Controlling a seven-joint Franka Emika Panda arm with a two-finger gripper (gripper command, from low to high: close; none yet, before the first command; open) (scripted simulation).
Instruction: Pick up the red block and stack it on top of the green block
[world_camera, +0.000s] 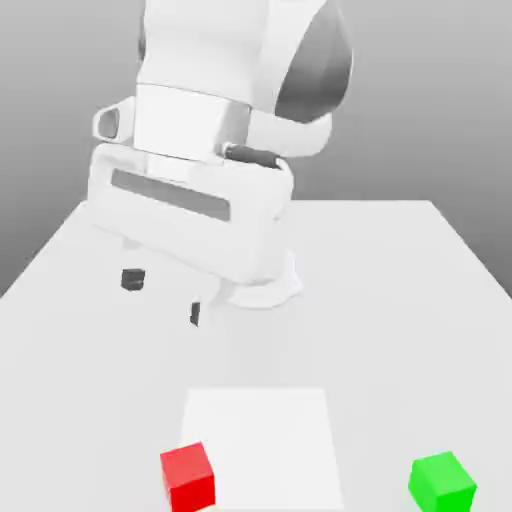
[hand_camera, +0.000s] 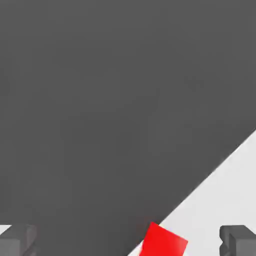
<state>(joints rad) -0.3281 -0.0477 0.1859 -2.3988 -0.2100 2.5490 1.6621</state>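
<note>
The red block sits on the white table near its front edge, at the exterior view's left, touching the front left corner of a flat white square patch. The green block rests near the front edge at the exterior view's right, well apart from the red one. My gripper hangs above the table behind the red block, open, with nothing between its dark fingertips. In the hand view the red block lies between the two fingertips, farther off.
The white table spreads wide around the blocks. The arm's bulky white body rises over the back middle, with its base standing on the table behind the patch.
</note>
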